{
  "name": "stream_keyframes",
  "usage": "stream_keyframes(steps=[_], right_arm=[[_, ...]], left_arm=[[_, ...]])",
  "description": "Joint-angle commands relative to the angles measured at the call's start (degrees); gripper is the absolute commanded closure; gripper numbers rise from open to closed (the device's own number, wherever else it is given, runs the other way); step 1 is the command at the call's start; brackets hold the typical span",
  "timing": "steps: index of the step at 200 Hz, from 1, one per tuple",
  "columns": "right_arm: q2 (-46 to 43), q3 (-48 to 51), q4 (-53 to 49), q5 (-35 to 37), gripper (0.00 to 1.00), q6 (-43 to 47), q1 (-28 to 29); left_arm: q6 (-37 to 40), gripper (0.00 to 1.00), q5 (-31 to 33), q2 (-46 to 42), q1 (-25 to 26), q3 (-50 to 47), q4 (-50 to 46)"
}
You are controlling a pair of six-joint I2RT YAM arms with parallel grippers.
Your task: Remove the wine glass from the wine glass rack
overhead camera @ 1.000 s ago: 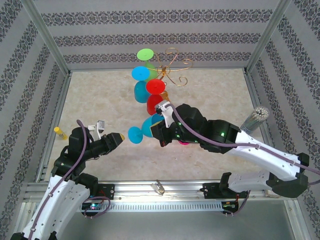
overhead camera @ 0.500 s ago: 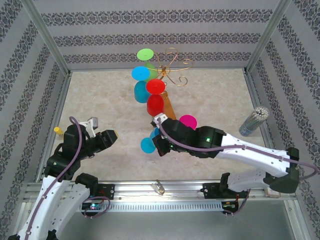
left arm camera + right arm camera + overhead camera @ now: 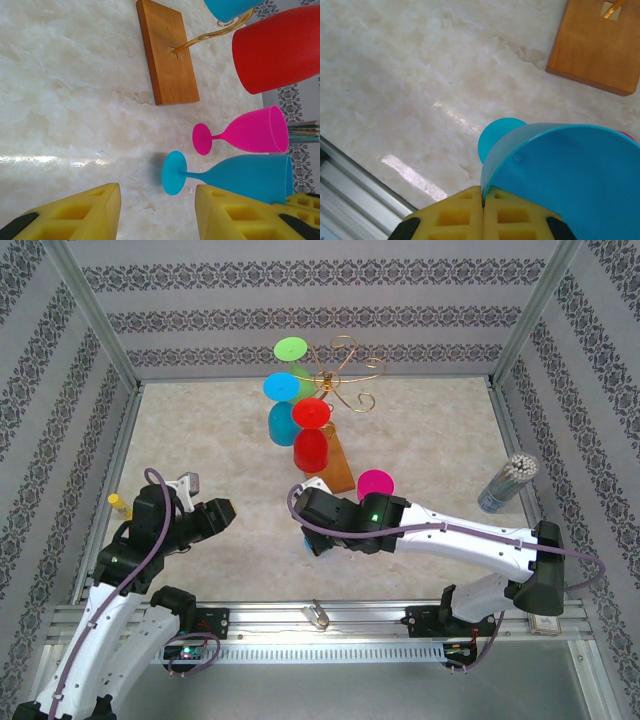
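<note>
Right wrist: right pincer (image 3: 482,196) pinches the blue wine glass (image 3: 560,172) rim; left pincer (image 3: 157,206) fingers stand apart.

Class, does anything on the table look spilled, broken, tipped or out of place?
Nothing stands out. The pink wine glass stands upright beside the wine glass rack; the blue wine glass, rim pinched between the jaws of the right gripper, is upright. No spill or breakage.
</note>
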State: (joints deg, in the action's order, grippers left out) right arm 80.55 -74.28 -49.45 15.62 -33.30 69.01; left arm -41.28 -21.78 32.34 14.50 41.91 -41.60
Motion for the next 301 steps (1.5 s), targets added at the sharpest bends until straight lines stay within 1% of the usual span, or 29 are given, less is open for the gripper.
stream_keyframes(steps=[1,71,196,237,291,301], right_arm=[[0.29,0.18,-1.27,1.79,1.0,-1.34,-1.63],[1.83,0.19,-1.85,0.95,1.0,0.29,-4.54],[4.93,0.01,-2.08,-0.5,1.0,0.7,-5.18],[5.03,-0.07,-2.23,-0.26,0.83,0.59,-5.24],[5.02,-1.97,-3.42,0.46,0.71,0.78,-5.22],[4.87,-2.95,-4.14,0.62,0.71,0.88,-5.21]], left_arm=[[1.74,0.56,0.94,0.27,-0.7,0.64,0.08],[1.73,0.56,0.77,1.32,-0.73,0.27,1.14],[1.9,0.56,0.85,2.82,-0.7,-0.52,2.38],[1.81,0.55,0.8,2.82,-0.75,-0.65,2.58],[1.81,0.55,0.6,2.95,-0.73,-0.44,2.89],[1.91,0.55,0.44,2.99,-0.71,-0.27,2.84]])
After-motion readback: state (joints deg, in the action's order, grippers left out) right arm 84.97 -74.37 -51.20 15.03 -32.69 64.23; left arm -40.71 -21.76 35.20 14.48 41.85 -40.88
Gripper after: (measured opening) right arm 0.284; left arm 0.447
